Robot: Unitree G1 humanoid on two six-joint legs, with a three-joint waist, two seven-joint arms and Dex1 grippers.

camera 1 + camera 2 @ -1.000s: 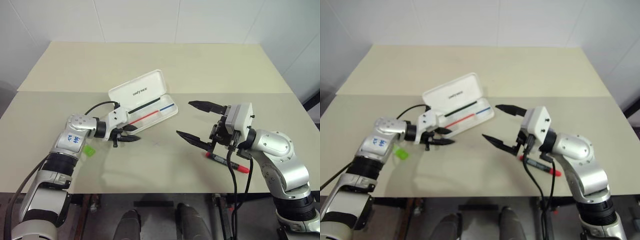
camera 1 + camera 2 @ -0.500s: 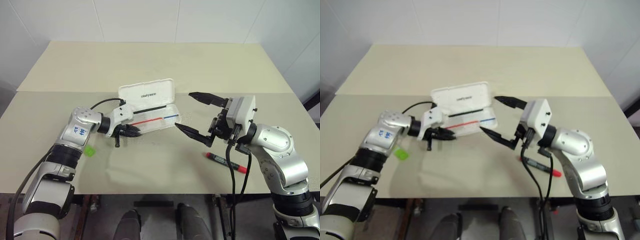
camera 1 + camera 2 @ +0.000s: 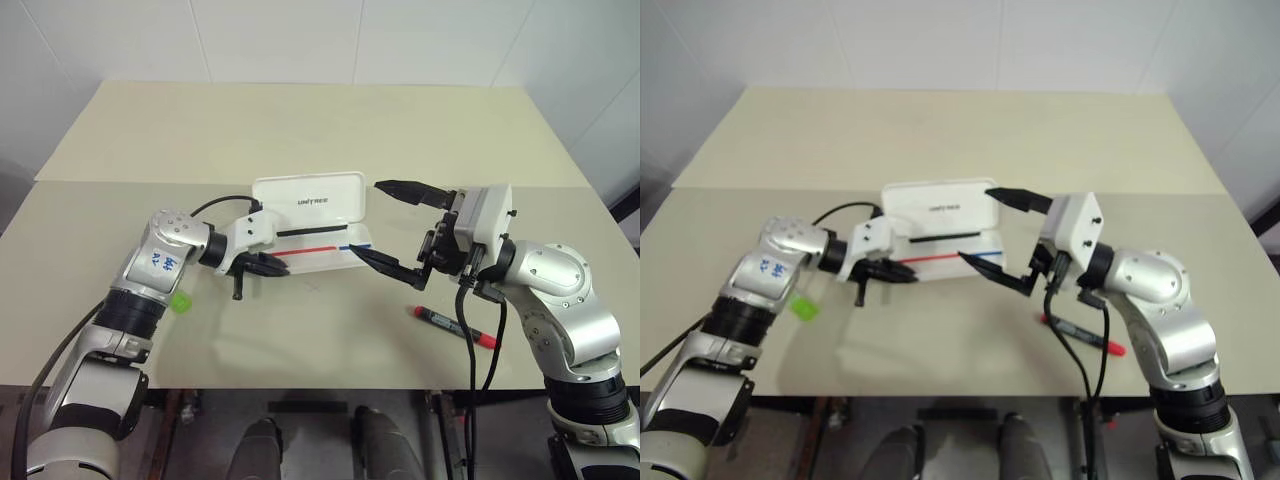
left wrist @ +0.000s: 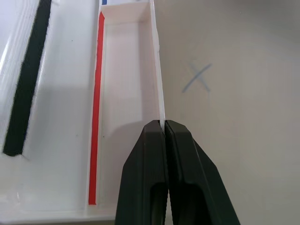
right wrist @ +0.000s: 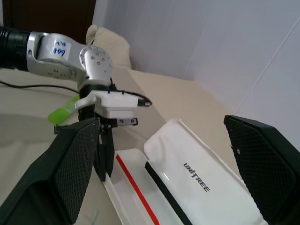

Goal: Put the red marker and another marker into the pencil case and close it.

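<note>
A white hard plastic pencil case (image 3: 310, 215) with rounded corners lies open at the centre of the left eye view on a beige table (image 3: 300, 130); its lid, lettered "UNITREE" in black, stands up behind a shallow tray crossed by a red line and a short blue line. The left gripper (image 3: 280, 266) reaches in from the left of the frame, and its two black fingers (image 4: 154, 178) are pressed together on the thin front wall of the tray, as the left wrist view shows, with the white wall edge caught between the tips. A faint pencilled cross (image 4: 197, 77) marks the table just beside that wall.

The right gripper (image 3: 395, 228) comes in from the right of the frame with its fingers spread wide and nothing between them; one finger is above the lid's right end, the other is low by the tray's right end near the blue line. I cannot tell whether either touches the case.

The red marker (image 3: 453, 326), slim with a black barrel and red ends, lies on the table at lower right, well apart from the case, partly behind the right arm's cable. The short lime-green marker (image 3: 179, 301) lies at lower left, partly hidden by the left arm
</note>
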